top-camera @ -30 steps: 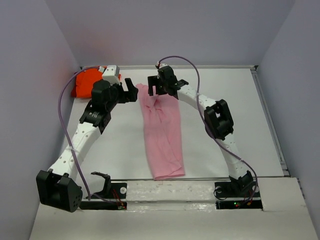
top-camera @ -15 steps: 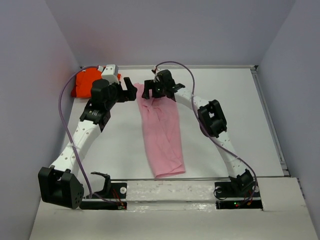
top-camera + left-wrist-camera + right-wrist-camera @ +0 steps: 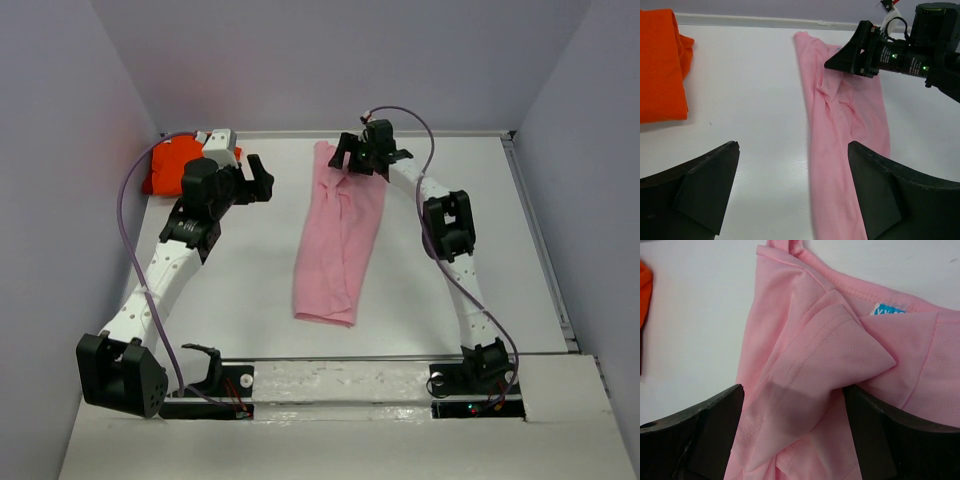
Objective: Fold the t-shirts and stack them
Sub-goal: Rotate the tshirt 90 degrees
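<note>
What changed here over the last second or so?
The right gripper swung right and toward the far edge of the table, dragging the far end of the pink t-shirt along. The shirt now lies slanted, with its near end drawn farther from the arms' bases. The left gripper, open, and the orange t-shirt in the far left corner stayed put.

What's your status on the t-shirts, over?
Left pincer open, empty. Right pincer open, straddling a raised fold of pink t-shirt, collar end. Orange t-shirt apart, far left corner. Nothing in the way.
</note>
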`<state>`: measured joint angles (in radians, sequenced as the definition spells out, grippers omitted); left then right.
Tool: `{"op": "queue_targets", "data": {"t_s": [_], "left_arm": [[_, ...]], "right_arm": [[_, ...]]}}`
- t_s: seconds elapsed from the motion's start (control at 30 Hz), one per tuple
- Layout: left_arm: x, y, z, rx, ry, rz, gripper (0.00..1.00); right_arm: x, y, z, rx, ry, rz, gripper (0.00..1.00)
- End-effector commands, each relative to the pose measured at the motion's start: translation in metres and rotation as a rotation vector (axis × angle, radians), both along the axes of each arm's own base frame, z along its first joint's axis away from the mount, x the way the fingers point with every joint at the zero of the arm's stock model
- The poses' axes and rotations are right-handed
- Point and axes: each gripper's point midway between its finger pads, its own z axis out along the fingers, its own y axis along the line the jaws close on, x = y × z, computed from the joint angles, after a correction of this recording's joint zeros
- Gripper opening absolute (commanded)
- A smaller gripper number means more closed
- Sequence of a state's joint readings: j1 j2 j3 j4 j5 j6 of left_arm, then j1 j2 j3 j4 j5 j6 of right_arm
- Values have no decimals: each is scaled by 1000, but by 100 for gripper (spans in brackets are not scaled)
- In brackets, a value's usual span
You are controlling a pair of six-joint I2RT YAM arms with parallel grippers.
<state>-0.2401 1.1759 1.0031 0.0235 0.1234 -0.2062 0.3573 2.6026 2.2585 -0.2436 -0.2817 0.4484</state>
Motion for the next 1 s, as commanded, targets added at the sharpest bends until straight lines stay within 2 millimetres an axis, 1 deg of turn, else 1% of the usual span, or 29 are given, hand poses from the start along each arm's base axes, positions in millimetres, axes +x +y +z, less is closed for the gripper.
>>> {"op": "queue_targets", "data": {"t_s": [0.0,0.03,0.07,0.13,0.17,0.23,0.27,0.37,0.4,0.43,0.47,0.5,0.53,0.57,0.6,0.63,0.67,0.7,0.73,0.77,0.8,0.83,0.87,0.9,0.93,0.97], "left_arm": [[5,0,21,2,-69,-3,99],[6,1,19,3,-65,-1,99],[6,0,18,2,-61,-3,99],[7,-1,16,2,-55,-10,99],[8,-2,16,0,-54,-13,99],[8,-3,13,0,-48,-17,99],[8,-3,12,-1,-43,-17,99],[9,-3,10,-4,-38,-20,99],[9,-3,10,-5,-38,-20,99],[9,-4,9,-6,-36,-23,99],[9,-5,8,-6,-33,-25,99],[9,-5,7,-6,-32,-26,99],[10,-6,7,-8,-31,-29,99],[10,-6,6,-11,-29,-29,99],[11,-7,4,-13,-23,-32,99],[11,-9,-1,-15,-11,-41,99],[12,-10,-2,-18,-5,-45,99],[13,-11,-6,-20,3,-47,99],[14,-14,-12,-24,22,-59,99],[15,-16,-16,-33,32,-66,99],[15,-18,-20,-41,43,-75,99],[16,-24,-29,-53,68,-100,99],[16,-28,-33,-67,78,-113,99],[16,-31,-38,-77,93,-127,99],[15,-39,-49,-105,133,-155,99],[15,-43,-54,-132,157,-165,99]], "right_arm": [[20,-26,-4,16,22,-33,86],[23,-31,-4,25,32,-33,86],[32,-35,1,62,21,-16,86],[37,-40,5,98,17,-6,86],[40,-41,14,124,3,15,86],[39,-37,28,141,-27,49,86],[36,-32,43,157,-56,90,86],[28,-26,72,191,-101,151,86],[22,-24,101,206,-143,180,86],[18,-23,104,213,-145,194,86],[10,-21,132,230,-181,223,86],[4,-21,135,234,-172,233,86],[-1,-21,143,236,-177,242,86],[-10,-17,150,232,-181,259,86],[-16,-19,157,226,-187,261,85],[-35,-11,194,226,-239,286,86],[-49,-12,169,202,-176,271,86],[-61,-11,172,202,-177,272,85],[-80,-12,214,213,-265,276,85],[-98,-15,172,191,-168,236,85],[-110,-21,169,188,-163,220,85],[-124,-19,169,188,-175,217,85],[-156,-26,149,177,-118,190,85],[-169,-33,141,173,-104,173,85],[-183,-33,137,172,-110,170,84],[-202,-37,150,183,-139,159,84]]}}
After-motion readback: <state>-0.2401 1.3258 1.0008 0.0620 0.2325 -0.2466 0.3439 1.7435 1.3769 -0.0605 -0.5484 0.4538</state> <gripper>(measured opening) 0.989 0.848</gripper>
